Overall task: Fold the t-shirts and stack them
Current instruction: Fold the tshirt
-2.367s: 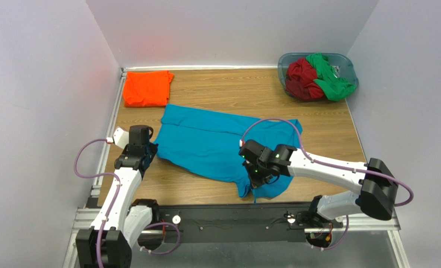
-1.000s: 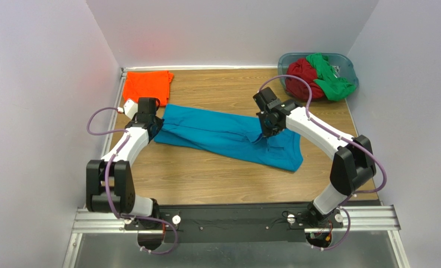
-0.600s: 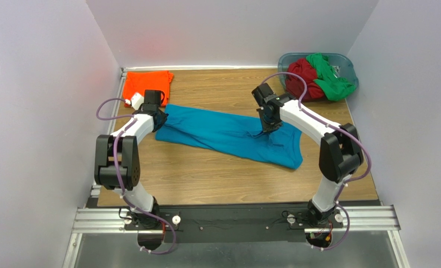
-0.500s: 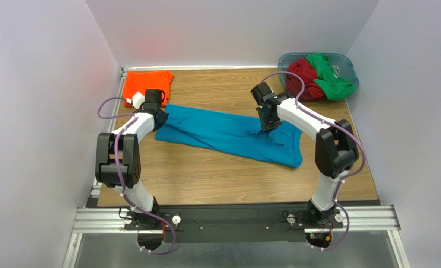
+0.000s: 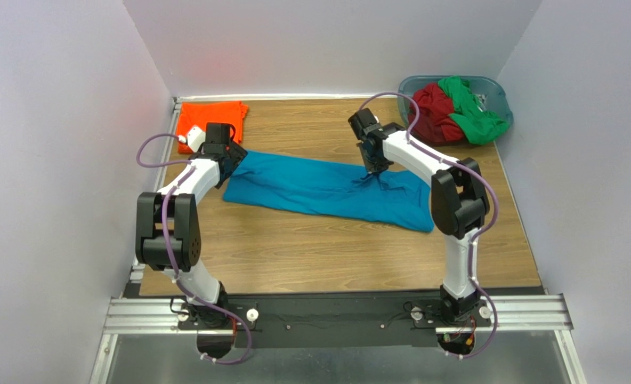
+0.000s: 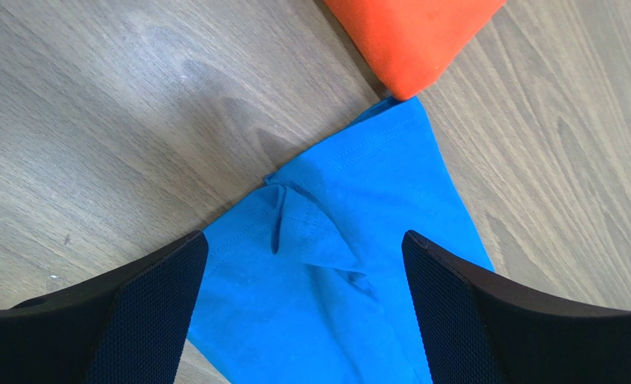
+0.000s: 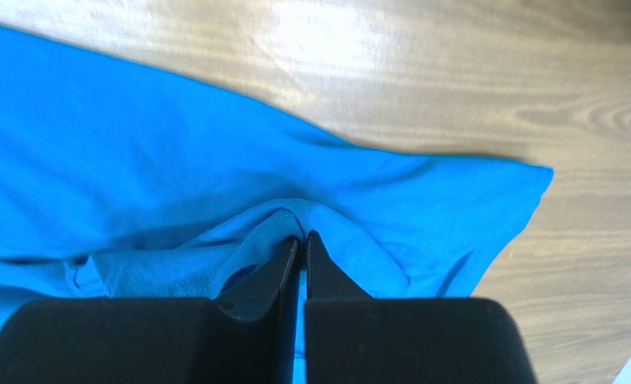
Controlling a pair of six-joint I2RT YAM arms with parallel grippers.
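A teal-blue t-shirt (image 5: 319, 188) lies folded into a long band across the middle of the table. My left gripper (image 5: 232, 154) hovers over its left corner, jaws open wide with nothing between them (image 6: 304, 240). The corner of the teal-blue shirt (image 6: 359, 184) lies flat below, almost touching a folded orange t-shirt (image 5: 207, 120) (image 6: 411, 36). My right gripper (image 5: 372, 170) is at the band's far edge, right of centre. Its jaws (image 7: 303, 238) stand almost together, with a raised fold of the teal-blue cloth (image 7: 134, 144) pinched at their tips.
A grey-blue tub (image 5: 499, 92) at the back right holds a dark red t-shirt (image 5: 431, 112) and a green t-shirt (image 5: 471, 112), both crumpled. White walls close in the wooden table (image 5: 311, 256) on the left, back and right.
Both arms carried the shirt's near edge toward the back, folding it into a narrower band. The left gripper has opened and let go of its corner. The right jaws have eased slightly.
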